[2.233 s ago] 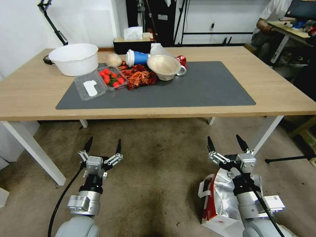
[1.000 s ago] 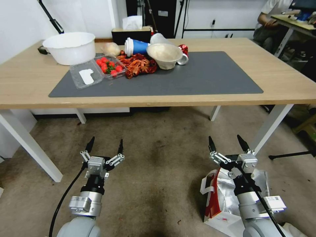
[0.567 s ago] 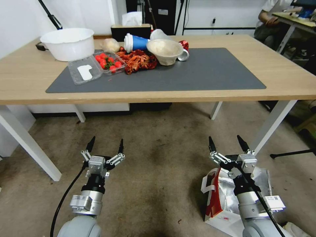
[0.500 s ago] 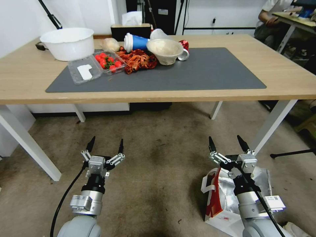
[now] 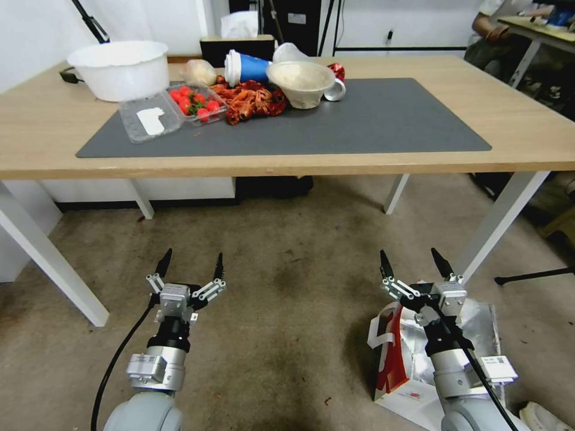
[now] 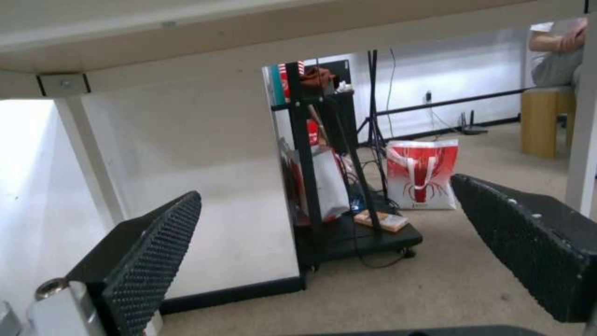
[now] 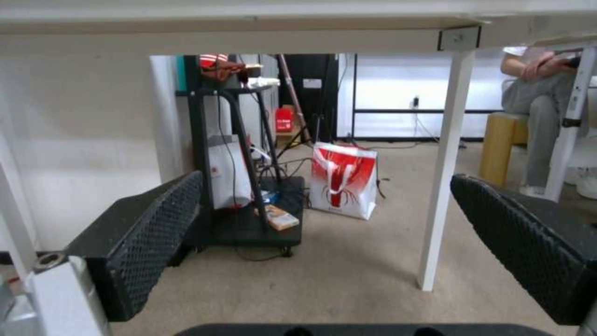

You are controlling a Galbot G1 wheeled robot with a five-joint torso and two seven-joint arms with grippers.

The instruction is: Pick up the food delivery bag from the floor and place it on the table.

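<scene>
The food delivery bag (image 5: pixel 396 358) stands on the floor (image 5: pixel 287 311) at the lower right, white with a red side panel, open foil lining and a white strap handle. My right gripper (image 5: pixel 410 263) hovers open just above and in front of the bag's mouth, nothing between its fingers; its arm hides the bag's middle. My left gripper (image 5: pixel 191 263) hangs open over bare carpet at the lower left. The table (image 5: pixel 419 158) with its dark grey mat (image 5: pixel 371 120) stretches across ahead. Both wrist views look under the tabletop between spread fingers (image 6: pixel 156 261) (image 7: pixel 149 233).
A white bowl (image 5: pixel 118 69), strawberry box (image 5: pixel 194 103), crayfish, cups and a paper bowl crowd the mat's left end. White table legs (image 5: pixel 503 221) (image 5: pixel 48 263) flank the floor ahead. A black rolling rack (image 7: pixel 242 186) and another red-and-white bag (image 7: pixel 344 186) stand beyond the table.
The whole head picture has shifted: the table sits higher and more carpet and bag show, so the camera moved. Both grippers keep the same open pose.
</scene>
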